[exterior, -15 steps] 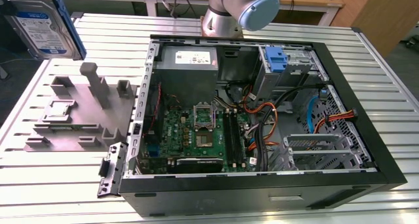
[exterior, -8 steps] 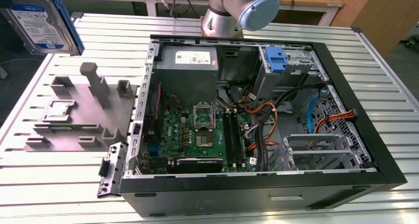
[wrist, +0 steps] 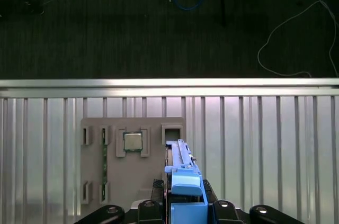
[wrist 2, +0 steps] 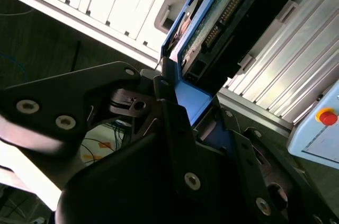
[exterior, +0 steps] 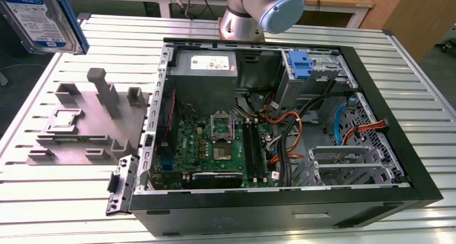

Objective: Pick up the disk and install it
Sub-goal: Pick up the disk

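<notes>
Disk (exterior: 37, 14) sits pinched edgewise in the gripper (wrist: 183, 195), fixture (wrist: 132, 176) beneath it; pickup looks done, installing needs alignment with the case (exterior: 270, 209).

In the exterior view, the case (exterior: 270, 209) sat on the table (exterior: 57, 201), with the fixture (exterior: 78, 142) beside it at 9 o'clock and the arm (exterior: 260, 9) behind at 12. The disk (exterior: 36, 20) hung above the fixture, at 10 o'clock.

The arm (exterior: 258, 10) shows a grey link with a pale blue joint cap. In both wrist views the gripper (wrist: 185, 208) has its black fingers (wrist 2: 174, 126) clamped tight on the two blue-edged sides of the disk (wrist: 180, 160).
</notes>
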`<action>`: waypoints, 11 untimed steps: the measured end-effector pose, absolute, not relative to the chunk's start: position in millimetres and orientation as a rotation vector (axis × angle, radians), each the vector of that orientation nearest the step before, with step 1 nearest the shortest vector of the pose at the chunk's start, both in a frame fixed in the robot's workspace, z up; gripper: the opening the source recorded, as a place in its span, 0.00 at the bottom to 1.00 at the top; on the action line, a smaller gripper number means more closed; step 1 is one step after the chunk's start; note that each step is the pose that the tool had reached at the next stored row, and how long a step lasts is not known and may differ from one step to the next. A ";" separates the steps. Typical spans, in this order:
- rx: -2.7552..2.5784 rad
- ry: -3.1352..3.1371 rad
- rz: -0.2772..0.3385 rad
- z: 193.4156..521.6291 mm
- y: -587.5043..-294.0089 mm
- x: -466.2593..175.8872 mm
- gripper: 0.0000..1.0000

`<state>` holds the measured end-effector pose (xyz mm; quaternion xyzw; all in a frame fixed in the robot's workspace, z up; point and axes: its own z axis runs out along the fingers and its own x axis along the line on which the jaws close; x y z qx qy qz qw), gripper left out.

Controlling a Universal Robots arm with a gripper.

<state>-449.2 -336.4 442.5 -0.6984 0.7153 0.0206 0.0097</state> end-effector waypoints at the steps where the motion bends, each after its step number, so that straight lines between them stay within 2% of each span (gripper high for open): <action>1: -2.181 2.234 0.064 443.6 -336.4 -449.2 0.36; 11: -2.181 2.234 0.064 452.8 -336.4 -449.2 0.36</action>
